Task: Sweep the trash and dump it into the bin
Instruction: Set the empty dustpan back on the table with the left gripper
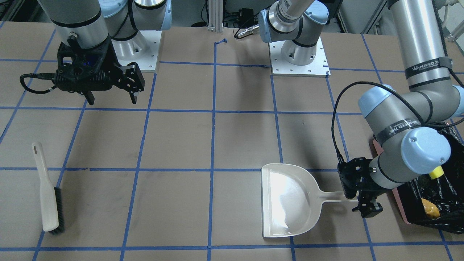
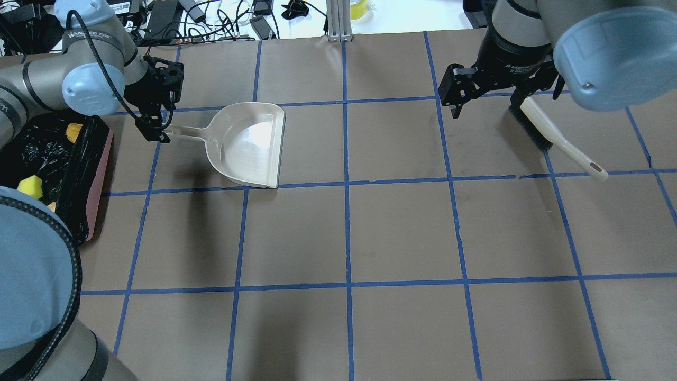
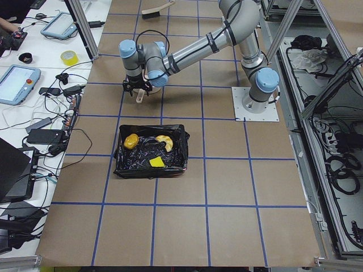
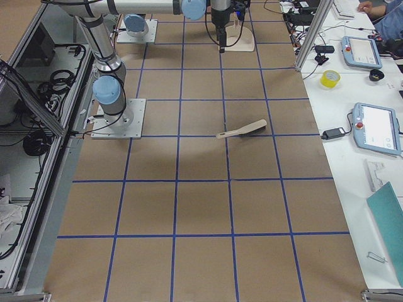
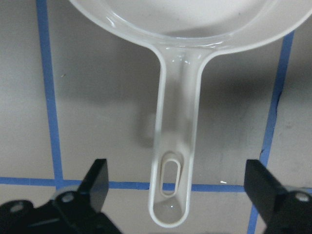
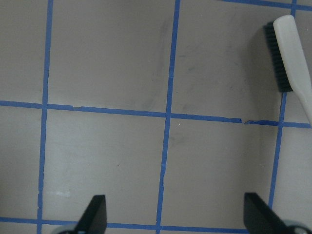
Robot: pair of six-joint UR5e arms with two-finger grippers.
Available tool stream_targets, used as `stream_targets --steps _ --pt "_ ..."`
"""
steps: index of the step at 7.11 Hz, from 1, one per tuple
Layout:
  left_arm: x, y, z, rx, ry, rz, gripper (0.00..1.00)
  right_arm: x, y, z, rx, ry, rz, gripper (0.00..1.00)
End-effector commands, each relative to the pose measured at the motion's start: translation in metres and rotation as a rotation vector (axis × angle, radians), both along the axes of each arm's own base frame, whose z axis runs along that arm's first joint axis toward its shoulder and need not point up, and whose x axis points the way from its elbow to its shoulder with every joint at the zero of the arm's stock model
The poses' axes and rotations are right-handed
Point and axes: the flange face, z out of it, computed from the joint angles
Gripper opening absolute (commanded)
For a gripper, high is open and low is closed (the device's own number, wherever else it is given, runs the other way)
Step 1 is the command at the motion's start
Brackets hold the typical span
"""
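Observation:
The trash lies in the bin (image 3: 121, 164), a pink box lined with a black bag. In it are an orange lump (image 3: 131, 141), a cream crescent (image 3: 164, 140) and a yellow wedge (image 3: 156, 162). The bin's pink wall also shows in the overhead view (image 2: 101, 180), with the wedge (image 2: 30, 186) inside. The beige dustpan (image 2: 248, 143) lies empty on the table. My left gripper (image 5: 178, 183) is open, its fingers standing well apart on either side of the handle's end (image 5: 170, 195). My right gripper (image 2: 484, 108) is open and empty above the table.
A beige hand brush (image 2: 555, 137) with black bristles lies on the table well below my right gripper; it also shows in the right wrist view (image 6: 292, 53). The bin stands on the table on my left, right beside my left arm's wrist.

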Motion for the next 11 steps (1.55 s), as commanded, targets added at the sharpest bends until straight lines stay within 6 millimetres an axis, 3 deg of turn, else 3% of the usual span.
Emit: stream_targets --steps 1,3,5,9,11 --pt "-0.064 0.027 0.068 -0.043 0.002 0.2 1.0 0.0 0.0 0.0 0.001 0.0 0.0 1.0" --pt "-0.113 0.062 0.117 -0.076 0.011 0.481 1.0 0.0 0.0 -0.001 0.002 0.0 0.0 1.0" --pt "-0.129 0.104 0.162 -0.069 0.022 0.764 1.0 0.0 0.0 -0.001 0.002 0.0 0.0 1.0" --pt "-0.132 0.176 0.235 -0.097 0.034 1.3 1.0 0.0 0.0 -0.002 0.005 0.001 0.003 1.0" --pt "-0.13 0.198 0.256 -0.104 0.057 1.392 1.0 -0.002 0.0 -0.002 0.004 0.001 0.005 1.0"
